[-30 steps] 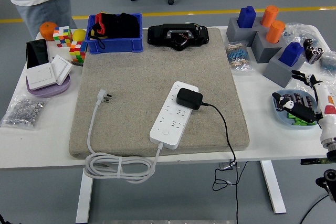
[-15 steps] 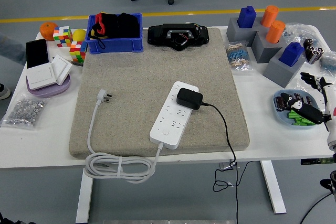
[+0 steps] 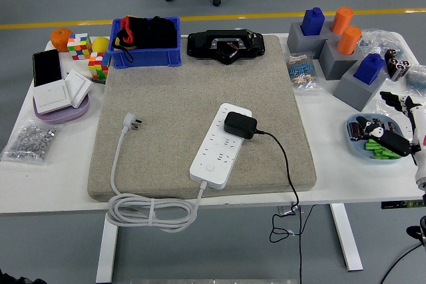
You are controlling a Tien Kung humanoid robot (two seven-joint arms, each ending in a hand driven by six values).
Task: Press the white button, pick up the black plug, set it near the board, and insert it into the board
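The black plug (image 3: 239, 125) is a chunky matte block sitting in the long white power strip (image 3: 220, 145), on a fuzzy beige felt mat (image 3: 200, 84) on the smooth white surface (image 3: 53, 177). The right hand (image 3: 397, 119) hovers at the right edge over a blue dish (image 3: 356, 143), fingers loosely spread, holding nothing. It's shifted slightly right since 1 second ago, and the person at the far left is gone.

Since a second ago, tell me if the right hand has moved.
Yes. The right hand has shifted slightly toward the right edge, still over the blue dish it partly covers; the black plug stays in the power strip.
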